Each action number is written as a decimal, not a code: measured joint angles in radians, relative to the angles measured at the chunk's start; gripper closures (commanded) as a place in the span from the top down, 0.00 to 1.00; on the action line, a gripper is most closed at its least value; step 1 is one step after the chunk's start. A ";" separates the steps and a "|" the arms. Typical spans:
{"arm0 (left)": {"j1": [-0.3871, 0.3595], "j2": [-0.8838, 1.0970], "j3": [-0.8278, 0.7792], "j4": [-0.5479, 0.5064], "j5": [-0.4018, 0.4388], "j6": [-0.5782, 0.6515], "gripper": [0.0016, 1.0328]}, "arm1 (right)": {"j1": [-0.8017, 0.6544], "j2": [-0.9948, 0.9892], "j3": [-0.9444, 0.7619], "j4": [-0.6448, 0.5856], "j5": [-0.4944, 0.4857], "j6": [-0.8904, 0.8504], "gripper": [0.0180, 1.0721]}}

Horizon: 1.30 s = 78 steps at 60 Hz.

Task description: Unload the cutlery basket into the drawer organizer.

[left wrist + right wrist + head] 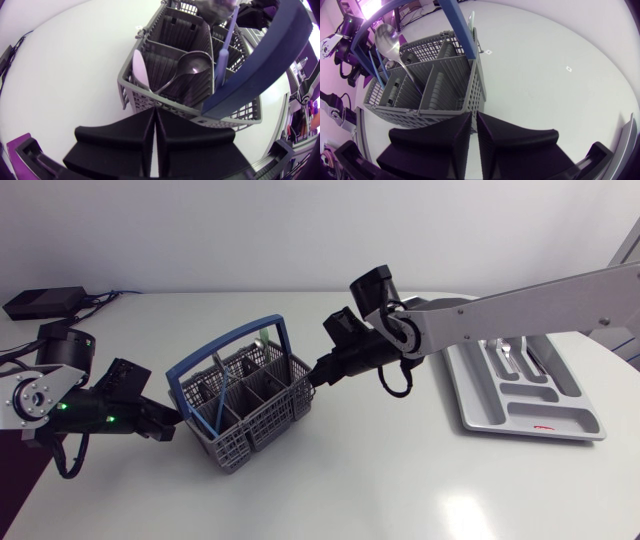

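Observation:
The grey cutlery basket (250, 405) with a blue handle (225, 355) stands mid-table. It holds a metal spoon (192, 62), a white handle (140, 70) and a blue utensil (225, 45); the right wrist view shows the spoon (387, 42) too. My left gripper (175, 425) is shut, tips against the basket's left wall (135, 97). My right gripper (317, 372) is pinched on the basket's right corner (476, 95), with only a thin slit between its fingers. The grey drawer organizer (525, 390) lies at the right.
A black box (45, 302) with cables sits at the table's far left corner. My right arm (500, 310) stretches over the organizer's far end. The organizer's far compartments hold a few pieces of cutlery (512, 352).

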 measured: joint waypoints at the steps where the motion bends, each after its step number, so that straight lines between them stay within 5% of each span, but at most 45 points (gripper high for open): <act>1: 0.000 0.008 0.005 0.007 -0.001 -0.002 0.03 | -0.002 -0.005 -0.004 0.000 -0.003 0.000 0.15; 20: -0.016 0.179 0.138 0.072 -0.025 -0.027 0.03 | 0.035 -0.163 -0.163 -0.022 -0.023 0.000 0.14; 47: -0.209 0.367 0.294 0.108 -0.070 -0.086 0.04 | 0.024 -0.391 -0.384 -0.060 0.007 -0.001 0.14; 56: -0.207 0.368 0.294 0.109 -0.060 -0.086 0.18 | 0.014 -0.414 -0.409 -0.058 0.039 -0.001 0.16; 64: -0.154 0.293 0.238 0.099 -0.031 -0.072 0.37 | 0.008 -0.418 -0.415 -0.034 0.091 -0.009 0.58; 71: -0.093 0.151 0.165 0.096 -0.031 -0.041 0.46 | 0.002 -0.449 -0.433 -0.028 0.152 -0.014 0.83; 78: -0.074 -0.028 0.101 0.104 -0.031 -0.028 0.47 | 0.003 -0.505 -0.453 -0.025 0.205 -0.021 0.84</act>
